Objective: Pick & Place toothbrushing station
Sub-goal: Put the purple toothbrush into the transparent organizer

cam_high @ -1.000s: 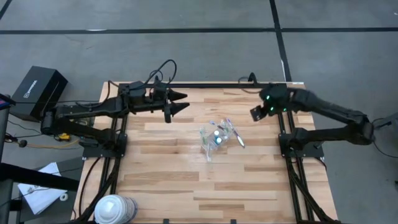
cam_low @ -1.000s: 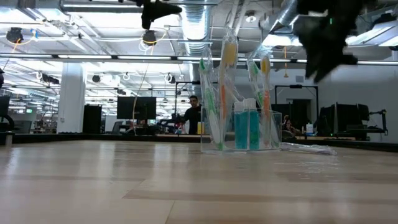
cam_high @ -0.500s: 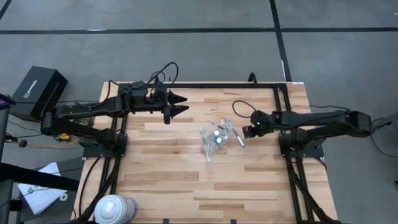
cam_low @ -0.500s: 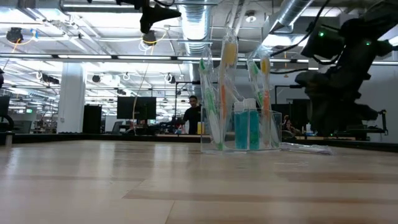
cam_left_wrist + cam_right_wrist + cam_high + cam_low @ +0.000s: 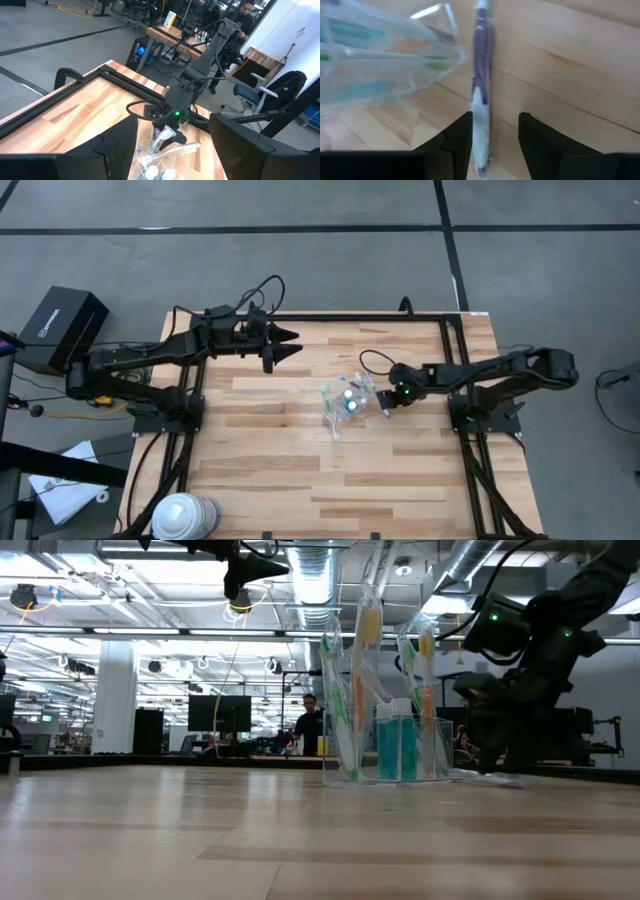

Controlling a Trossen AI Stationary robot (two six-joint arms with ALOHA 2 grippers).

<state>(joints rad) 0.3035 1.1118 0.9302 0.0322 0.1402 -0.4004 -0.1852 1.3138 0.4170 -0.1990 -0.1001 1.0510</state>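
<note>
Spanning the scene is the wooden counter, with the left arm waiting at its far edge, jaws standing wide open and empty. Reaching low toward the middle, the right arm's jaws are standing parted astride a wrapped toothbrush lying flat just beside the clear cup, not yet closing on it. Standing in that cup already are several toothbrushes and two blue bottles; seemingly only this one is waiting to be placed.

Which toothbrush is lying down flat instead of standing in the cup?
The wrapped toothbrush on the table beside the cup, under the right hand. The others stand upright in the cup.
</note>
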